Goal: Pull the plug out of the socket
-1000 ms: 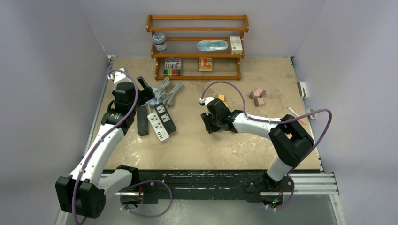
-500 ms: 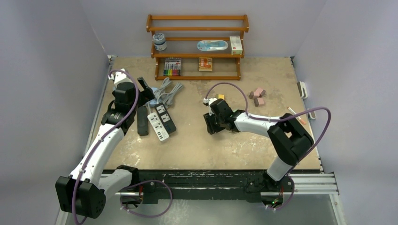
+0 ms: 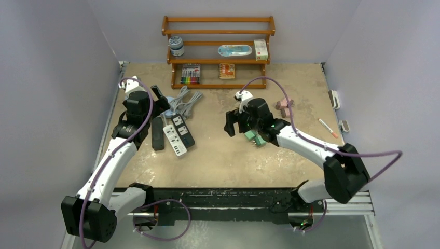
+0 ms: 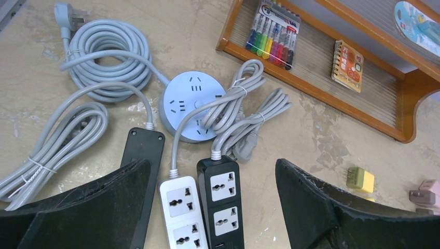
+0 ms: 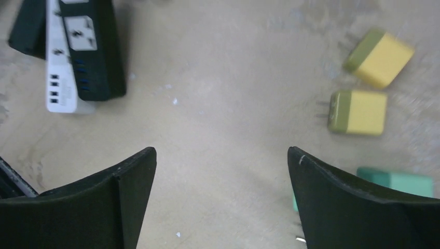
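Green plug (image 5: 402, 182) lies loose on the tabletop (image 5: 223, 104), just beside one finger of the right gripper (image 5: 222, 155) and partly hidden behind it. That gripper's fingers (image 5: 119, 197) are spread wide with only bare tabletop between them, holding nothing. Two yellow plugs (image 5: 358, 112) lie a little beyond the green plug, apart from it and from each other. Off to the left, well apart from all of these, the white power strip (image 4: 179, 218) and the black power strip (image 4: 223, 205) lie side by side, touching along their length. A second black strip (image 4: 140, 155) lies next to the white one, partly covered by a finger in the left wrist view. The left gripper (image 4: 212, 163) hangs over these strips with its fingers spread wide, gripping nothing. Past the strips sits a round socket (image 4: 189, 106) among bundled grey cables (image 4: 104, 57). A wooden shelf (image 3: 218, 62) stands at the far edge of the tabletop.
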`<move>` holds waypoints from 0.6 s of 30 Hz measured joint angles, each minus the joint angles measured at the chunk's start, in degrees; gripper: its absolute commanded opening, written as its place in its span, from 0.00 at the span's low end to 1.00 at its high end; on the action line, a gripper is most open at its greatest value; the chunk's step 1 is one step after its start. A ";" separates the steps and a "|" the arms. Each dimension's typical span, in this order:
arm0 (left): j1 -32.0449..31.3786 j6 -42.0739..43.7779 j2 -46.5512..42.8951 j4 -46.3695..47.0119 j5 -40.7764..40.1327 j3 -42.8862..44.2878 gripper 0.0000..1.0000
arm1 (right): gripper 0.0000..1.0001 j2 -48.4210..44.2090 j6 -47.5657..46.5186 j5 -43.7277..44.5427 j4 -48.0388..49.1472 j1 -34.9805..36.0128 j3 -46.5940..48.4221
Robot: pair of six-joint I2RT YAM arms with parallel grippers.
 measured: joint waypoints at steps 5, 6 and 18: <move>0.00 0.02 -1.38 1.14 -0.44 -0.83 0.90 | 0.99 -6.40 0.07 -1.62 4.98 -1.38 0.02; 0.00 0.02 -1.75 1.53 -0.52 -1.11 0.90 | 0.99 -7.26 0.04 -1.64 5.51 -2.08 0.13; 0.02 0.02 -0.68 2.32 -2.91 0.74 0.88 | 0.99 -16.41 6.38 -7.78 12.15 -22.58 -3.63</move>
